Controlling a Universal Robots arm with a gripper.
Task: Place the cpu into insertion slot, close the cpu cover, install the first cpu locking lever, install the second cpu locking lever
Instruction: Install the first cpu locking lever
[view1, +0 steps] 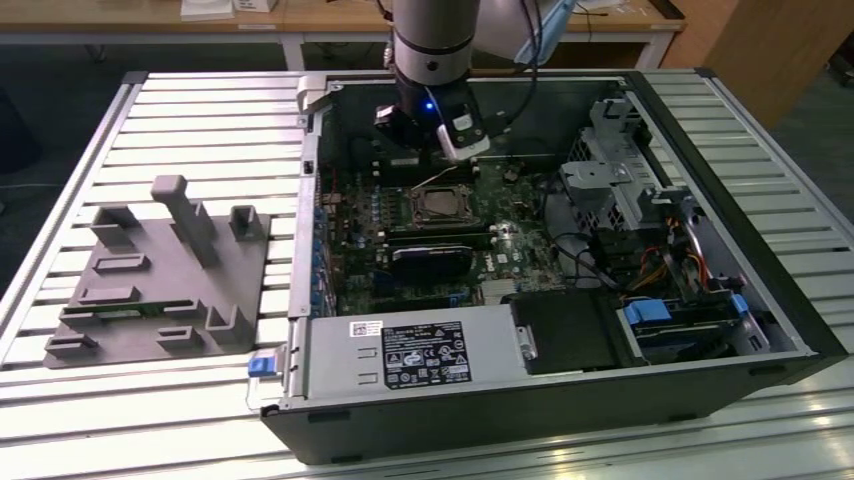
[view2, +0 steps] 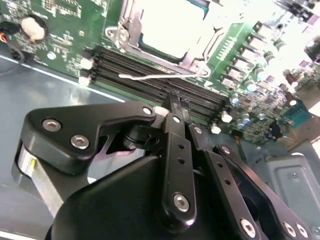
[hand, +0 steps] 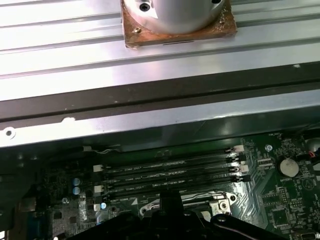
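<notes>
One arm reached down into an open computer case (view1: 787, 320) that lay on a slatted metal table (view1: 200, 120), and its gripper (view1: 430, 165) hung over the green motherboard (view1: 521, 245) just beside the far edge of the insertion slot (view1: 438, 222). In the second wrist view the gripper (view2: 171, 102) was drawn narrow, its black fingers (view2: 176, 140) meeting at the tips above the dark memory slots (view2: 130, 62). A thin silvery locking lever (view2: 160, 76) stood raised, slanting up from the socket's corner out over those memory slots, just ahead of the tips; whether the tips touched it could not be told. Beyond the lever the cpu (view2: 172, 22) sat in the socket, its pale metal top glaring bright, with the cpu cover (view2: 126, 25) lying down as a silver frame around it. A round coin battery (view2: 32, 27) sat on the board well apart from the socket. In the first wrist view the gripper (hand: 170, 200) showed as a dark shape near the memory slots (hand: 170, 176), and a silvery round base on a copper-coloured plate (hand: 132, 37) stood on the table outside the case wall. In the exterior view a long black card (view1: 434, 262) lay on the near side of the socket, a labelled power supply (view1: 400, 355) sat at the case's near end, and a grey moulded fixture (view1: 160, 270) rested on the table toward the exterior view's left.
</notes>
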